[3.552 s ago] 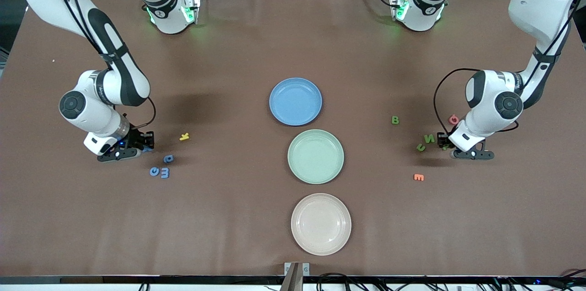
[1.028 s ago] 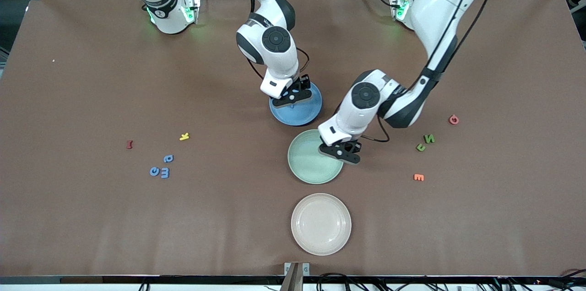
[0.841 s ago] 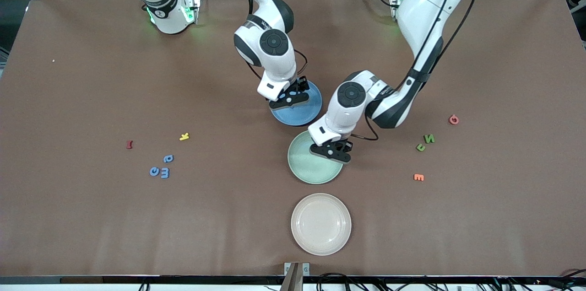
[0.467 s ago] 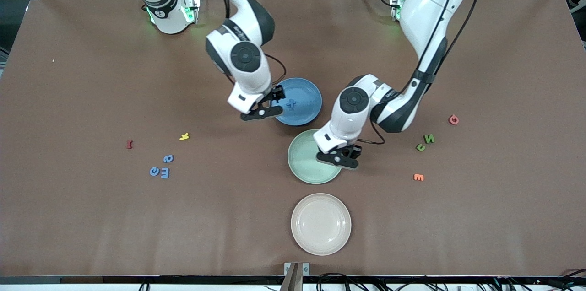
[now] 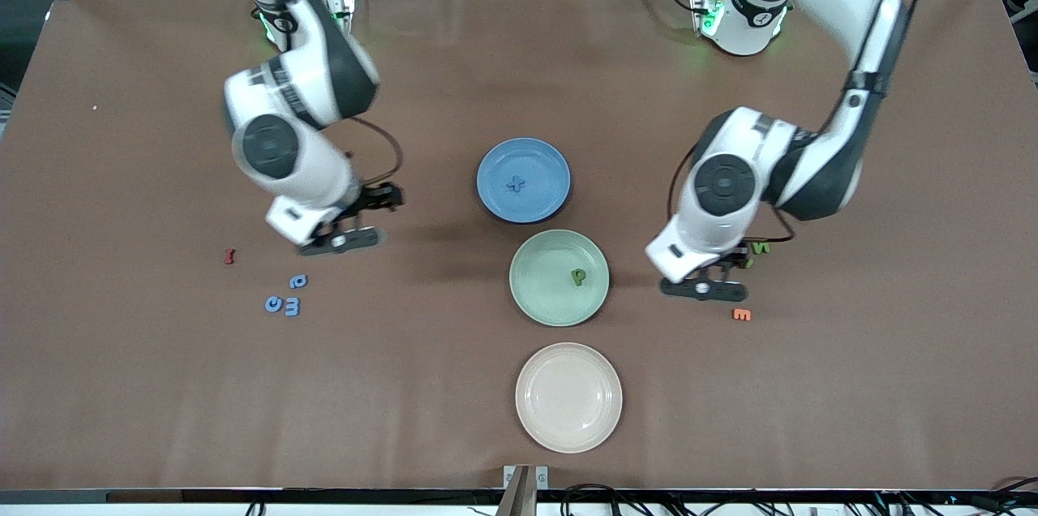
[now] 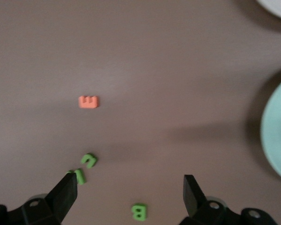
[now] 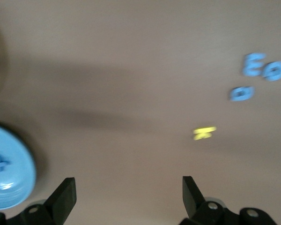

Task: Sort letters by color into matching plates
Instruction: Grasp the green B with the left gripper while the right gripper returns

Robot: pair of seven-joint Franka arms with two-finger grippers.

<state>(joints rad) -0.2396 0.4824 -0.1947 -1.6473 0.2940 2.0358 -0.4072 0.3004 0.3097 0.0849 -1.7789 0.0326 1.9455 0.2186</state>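
Observation:
The blue plate [image 5: 523,167] holds one blue letter [image 5: 516,184]. The green plate [image 5: 551,297] holds a green P [image 5: 577,277]. My right gripper [image 5: 375,204] is open and empty over bare table between the blue plate and three blue letters [image 5: 292,306]. They also show in the right wrist view [image 7: 254,64], with a yellow letter [image 7: 204,132]. My left gripper [image 5: 730,263] is open and empty over the green letters. A green N [image 5: 761,248] shows beside it. A green B [image 6: 139,212] lies under its open jaws, with two more green letters [image 6: 88,160] close by.
A cream-pink plate [image 5: 568,397] sits nearest the front camera. A red letter [image 5: 229,256] lies toward the right arm's end. An orange E [image 5: 741,314] lies just nearer the camera than the left gripper and shows in the left wrist view [image 6: 88,101].
Both grippers let go of a letter, blue in the blue plate and green in the green plate. Each then moved away toward its own end of the table, open.

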